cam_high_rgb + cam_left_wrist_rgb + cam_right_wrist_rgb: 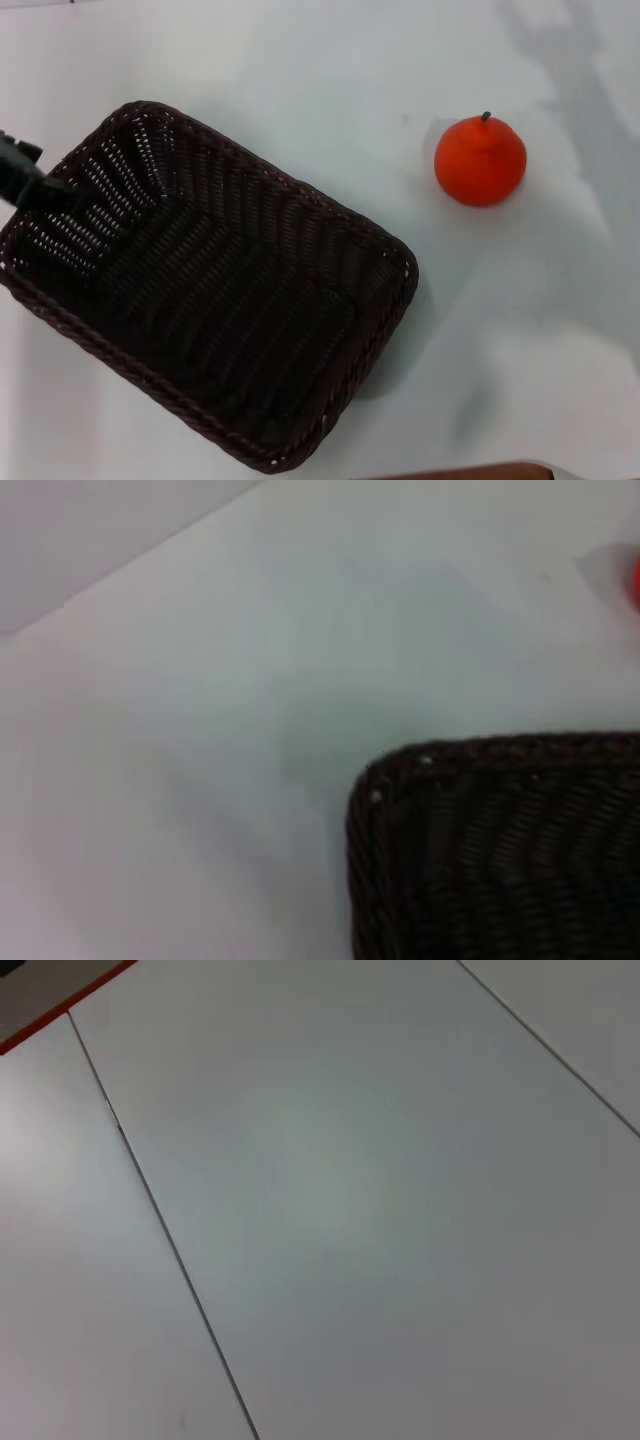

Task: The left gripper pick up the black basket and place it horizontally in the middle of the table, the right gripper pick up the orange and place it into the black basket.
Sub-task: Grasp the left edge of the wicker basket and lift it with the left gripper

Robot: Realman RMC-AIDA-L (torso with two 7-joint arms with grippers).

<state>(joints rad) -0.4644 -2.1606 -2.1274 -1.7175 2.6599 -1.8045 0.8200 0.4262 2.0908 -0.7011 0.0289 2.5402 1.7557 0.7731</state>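
Observation:
The black basket (300,190) fills the left and middle of the head view and sits diagonally over the white table (300,70). My left gripper (55,190) reaches in from the left edge and is open at the basket's left rim. The left wrist view shows one rounded basket corner (480,748) close up. The orange (480,162) stands upright on the table at the upper right, apart from the basket; a sliver of it (635,580) shows in the left wrist view. My right gripper is out of view.
The table's brown edge strip (470,472) shows at the bottom of the head view. The right wrist view shows only white panels with thin seams (160,1220) and an orange-red edge (60,1005) in one corner.

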